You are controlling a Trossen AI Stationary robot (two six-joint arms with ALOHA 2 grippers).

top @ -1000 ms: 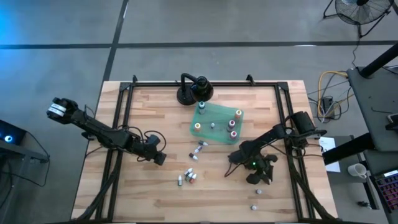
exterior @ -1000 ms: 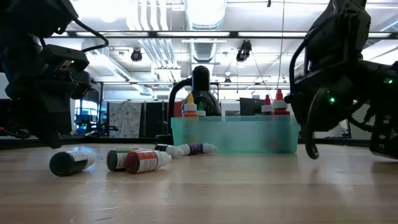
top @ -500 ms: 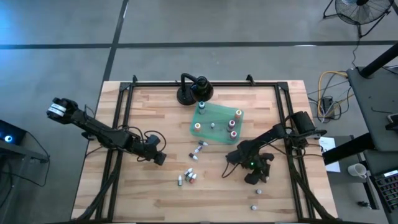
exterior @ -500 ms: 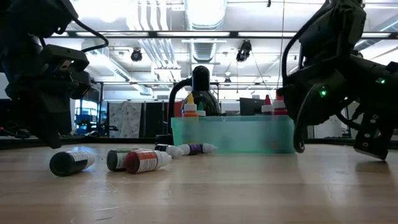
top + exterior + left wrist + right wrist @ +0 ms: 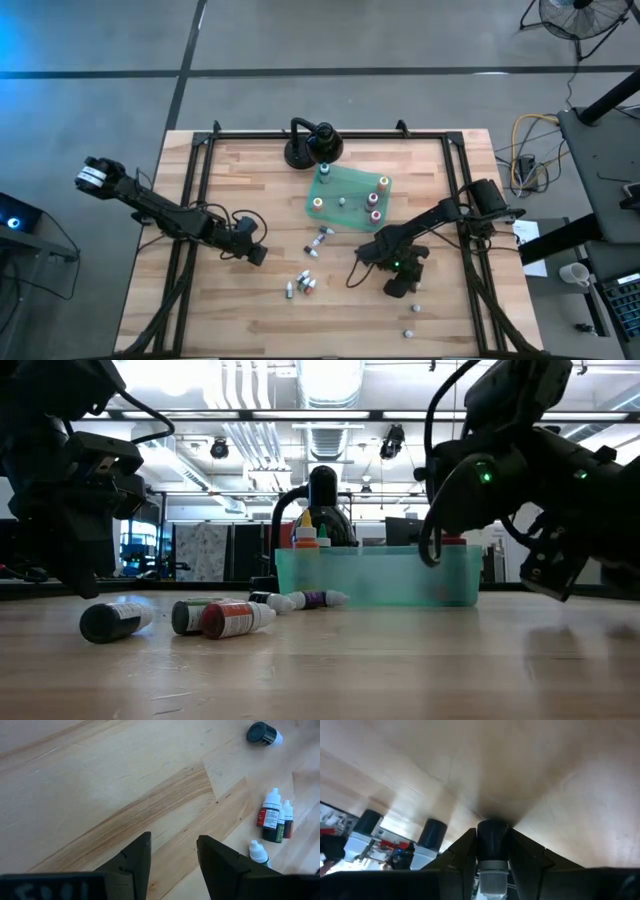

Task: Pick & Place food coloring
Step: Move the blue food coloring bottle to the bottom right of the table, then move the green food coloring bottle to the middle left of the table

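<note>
Right tool (image 5: 491,851) grips a bottle (image 5: 492,840), lower right of the high view. Left tool (image 5: 172,851) is released, empty. You've several bottles in the green tray (image 5: 333,212); loose ones (image 5: 303,284) remain on the worktop (image 5: 250,180).

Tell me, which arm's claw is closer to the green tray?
The right gripper. It hangs just beside the green tray, holding a small bottle. The left gripper waits farther off, past the loose bottles.

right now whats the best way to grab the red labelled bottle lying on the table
Grip the red-labelled bottle across its labelled body, coming straight down from above. It lies flat on the table, so the cap offers little hold. A green bottle lies against one side, so the fingers probably need to wedge between them.
</note>
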